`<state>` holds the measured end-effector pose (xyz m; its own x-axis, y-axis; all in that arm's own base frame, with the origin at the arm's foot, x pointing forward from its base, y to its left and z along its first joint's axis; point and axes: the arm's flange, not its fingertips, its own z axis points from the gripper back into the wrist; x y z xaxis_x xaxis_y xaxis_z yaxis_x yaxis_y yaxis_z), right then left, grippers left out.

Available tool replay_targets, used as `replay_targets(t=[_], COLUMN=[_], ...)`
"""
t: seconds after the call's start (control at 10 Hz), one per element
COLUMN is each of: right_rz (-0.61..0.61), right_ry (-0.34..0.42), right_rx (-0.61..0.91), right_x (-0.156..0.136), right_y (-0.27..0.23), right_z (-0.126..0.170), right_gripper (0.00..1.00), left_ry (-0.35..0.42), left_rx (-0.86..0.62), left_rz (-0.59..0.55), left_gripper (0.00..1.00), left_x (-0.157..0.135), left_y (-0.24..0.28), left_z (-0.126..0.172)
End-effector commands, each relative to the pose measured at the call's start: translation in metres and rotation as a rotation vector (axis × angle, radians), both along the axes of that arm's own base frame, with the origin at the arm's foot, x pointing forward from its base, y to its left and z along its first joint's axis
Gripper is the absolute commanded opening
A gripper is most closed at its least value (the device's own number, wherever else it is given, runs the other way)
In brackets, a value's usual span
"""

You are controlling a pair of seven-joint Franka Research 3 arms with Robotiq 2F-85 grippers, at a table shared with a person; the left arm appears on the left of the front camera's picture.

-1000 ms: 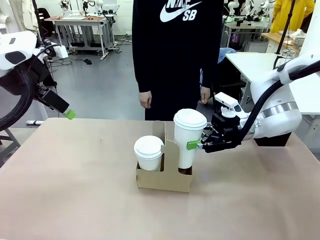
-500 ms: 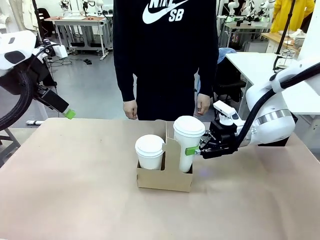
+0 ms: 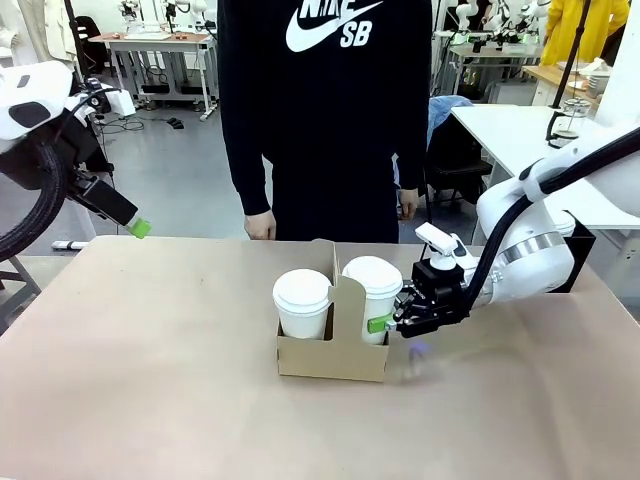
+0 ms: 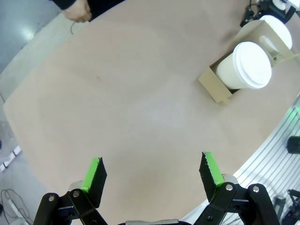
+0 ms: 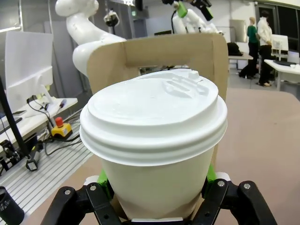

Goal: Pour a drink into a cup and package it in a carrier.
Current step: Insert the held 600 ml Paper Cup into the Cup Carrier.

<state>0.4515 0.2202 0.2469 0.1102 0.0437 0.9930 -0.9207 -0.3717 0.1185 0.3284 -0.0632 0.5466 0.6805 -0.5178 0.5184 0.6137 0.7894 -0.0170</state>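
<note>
**Q:** Lowered since 1 second ago, is the cup [image 3: 372, 296] now seated?

**A:** Not quite; it is still a little raised and going down. It stood high above the carrier [image 3: 333, 352] earlier; now its lid is still a little higher than that of the neighbouring lidded cup [image 3: 301, 302], in the slot on the 3 o'clock side of the upright centre handle [image 3: 345, 300]. The person's hand [image 3: 260, 226] has also shifted nearer the table's far edge, at 12 o'clock from the carrier.

**Q:** What does that mean for the task?

**A:** Packaging looks nearly complete; seating and releasing the cup are judged the remaining steps.

**Q:** How do the grippers stand?

**A:** The right gripper [image 3: 385, 322] reaches in from 3 o'clock, its green pads clamped on the cup's wall. The left gripper [image 4: 152, 171] hangs well apart at 9 o'clock, fingers spread wide, holding nothing.

**Q:** What does 1 view add over another?

**A:** The right wrist view shows both pads pressed on the cup [image 5: 154, 154] below its lid, with the handle [image 5: 154, 51] just behind. The left wrist view shows both lids from above inside the carrier [image 4: 213, 86] and bare table [image 4: 117, 93] between it and that gripper.
</note>
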Motion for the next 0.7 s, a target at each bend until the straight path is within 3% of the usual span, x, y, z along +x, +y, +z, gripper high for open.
replay_targets(t=[0.0,0.1,0.6], right_rz=[0.025,0.034,-0.021], right_ry=[-0.044,-0.053,-0.119], right_rx=[-0.020,-0.029,-0.112], right_x=[0.004,0.004,0.003], right_y=[0.002,0.001,-0.017], right_z=[-0.002,-0.002,0.020], right_gripper=[0.81,1.00,1.00], left_ry=[-0.004,-0.004,-0.004], left_rx=[0.004,0.004,0.004], left_rz=[-0.005,-0.005,-0.005], left_gripper=[1.00,1.00,1.00], left_x=[-0.001,-0.001,-0.001], left_y=[0.001,0.001,0.001], left_z=[0.001,0.001,0.001])
